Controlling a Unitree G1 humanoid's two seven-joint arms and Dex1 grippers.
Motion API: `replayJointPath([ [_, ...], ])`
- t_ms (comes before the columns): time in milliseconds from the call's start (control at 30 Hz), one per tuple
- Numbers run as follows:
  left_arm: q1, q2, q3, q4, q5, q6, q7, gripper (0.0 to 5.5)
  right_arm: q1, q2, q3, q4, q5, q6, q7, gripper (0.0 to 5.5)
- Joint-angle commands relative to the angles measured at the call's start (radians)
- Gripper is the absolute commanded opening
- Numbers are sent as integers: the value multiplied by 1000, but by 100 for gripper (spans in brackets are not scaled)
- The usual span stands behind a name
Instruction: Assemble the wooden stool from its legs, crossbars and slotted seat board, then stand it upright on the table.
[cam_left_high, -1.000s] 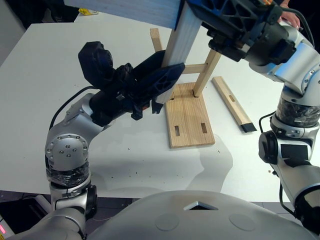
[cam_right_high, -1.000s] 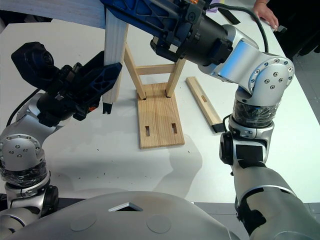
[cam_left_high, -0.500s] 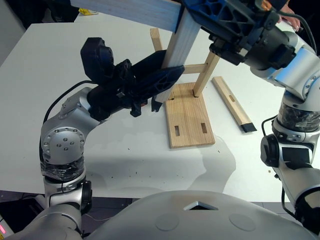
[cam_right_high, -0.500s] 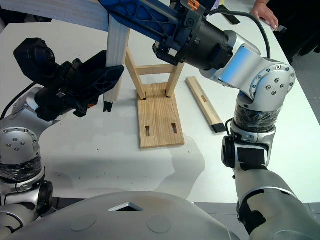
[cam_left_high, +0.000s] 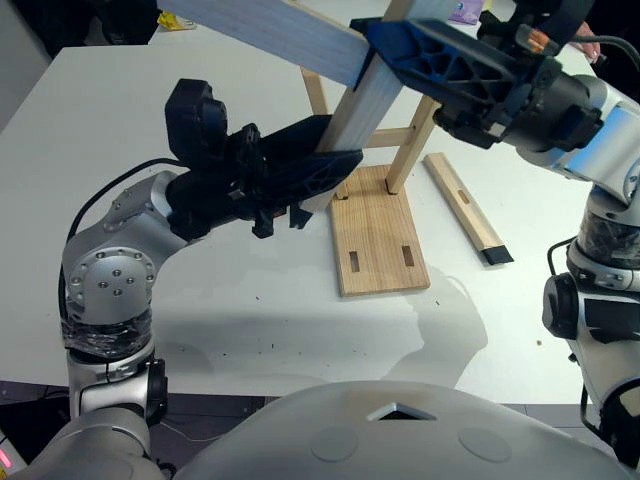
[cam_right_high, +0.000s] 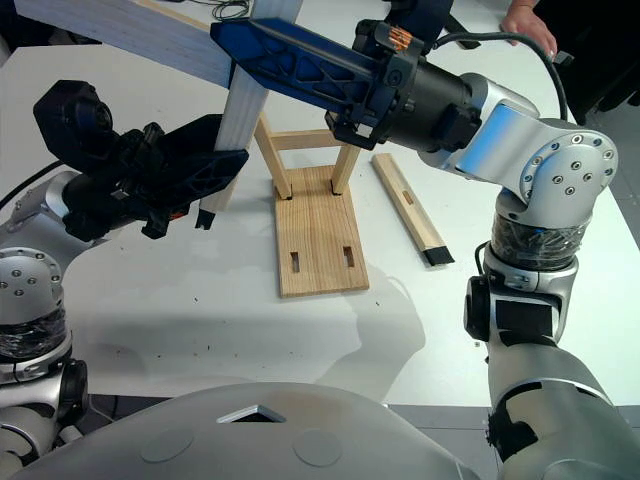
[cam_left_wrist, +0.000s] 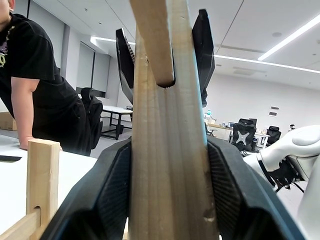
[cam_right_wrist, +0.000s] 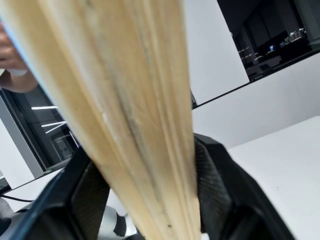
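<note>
Left claw (cam_left_high: 325, 165) is closed on the lower part of a pale square wooden leg (cam_left_high: 352, 105), which hangs tilted above the white tabletop (cam_left_high: 110, 110). Right claw (cam_left_high: 382, 45) grips what appears to be the same leg at its upper end. There a long pale wooden bar (cam_left_high: 255, 22) sits in the leg's notch and runs off to the robot's left.

Below them the flat slotted pine seat board (cam_left_high: 378, 250) lies on the tabletop. An upright pair of legs joined by a crossbar (cam_left_high: 398, 137) stands in its far slots, and its two near slots are open. A loose slotted wooden rail (cam_left_high: 460, 200) lies just beside the board on the right.

The held frame looks light and stiff, so weight should not trouble either arm. The risks are the smooth planed faces, which could pivot between narrow fingers, and the long bar, which levers on a joint that seems only pressed together. Holding close to that joint, as the right claw does, and low on the leg, as the left claw does, should keep it square. The leg's foot end must stay free to enter a slot. Nothing holds the seat board, so it may slide under a push.
</note>
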Motion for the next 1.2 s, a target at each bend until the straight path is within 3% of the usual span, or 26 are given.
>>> replayJointPath([
  [33,-8,50,70,49,24,-6,-12,203,6,-38,-43,13,61,11,77,230],
  [300,-57,30,46,96,44,19,26,203,22,-40,-44,-10,79,-12,55,230],
  [333,-56,28,45,97,41,25,36,240,22,-41,-44,-9,80,-15,53,230],
  [567,-39,41,71,83,54,26,64,343,25,-55,-54,-6,65,-27,56,224],
  [800,92,106,108,-28,130,-2,-2,360,23,-80,-80,20,-67,-41,119,206],
  [1000,239,134,232,-37,204,-56,-8,360,62,-169,-50,23,-315,-54,338,203],
  [1200,392,78,208,-34,366,-156,6,360,152,-249,55,23,-635,-192,636,203],
])
